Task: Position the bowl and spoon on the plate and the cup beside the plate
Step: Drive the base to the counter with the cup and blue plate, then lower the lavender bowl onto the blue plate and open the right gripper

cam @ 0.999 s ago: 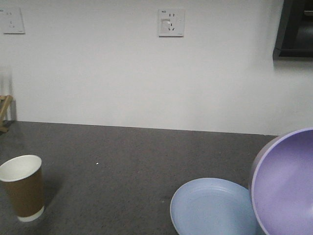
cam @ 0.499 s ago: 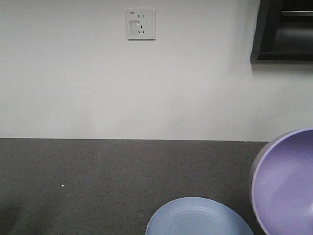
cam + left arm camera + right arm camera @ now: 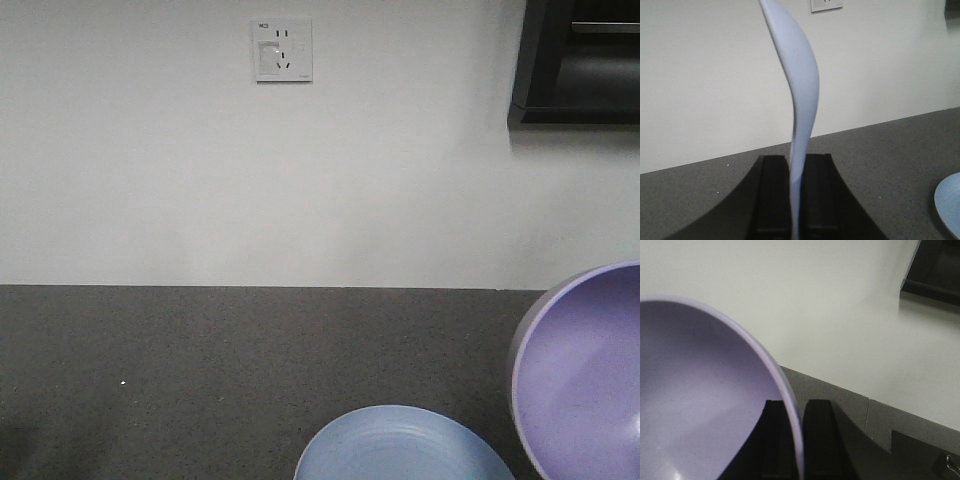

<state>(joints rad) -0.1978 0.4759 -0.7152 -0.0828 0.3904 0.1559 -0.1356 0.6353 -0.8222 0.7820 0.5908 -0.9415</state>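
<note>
Right wrist-mounted view: bowl point(image 3: 705, 405) status?
– Right gripper point(image 3: 796, 440) pinches its rim; bowl tilted beside plate point(image 3: 400, 445), toward worktop's point(image 3: 180, 370) front right corner. Left gripper point(image 3: 795, 195) clamps spoon point(image 3: 802, 85) upright. Likely light, stiff, slick plastic: rim hold suits.

One purple bowl point(image 3: 585, 380), one blue plate point(image 3: 400, 445), one pale-blue spoon point(image 3: 801, 100), one wall socket point(image 3: 281, 50), one dark countertop point(image 3: 200, 360)

Dk grey counter point(image 3: 180, 370); plate point(image 3: 400, 448) on it.
</note>
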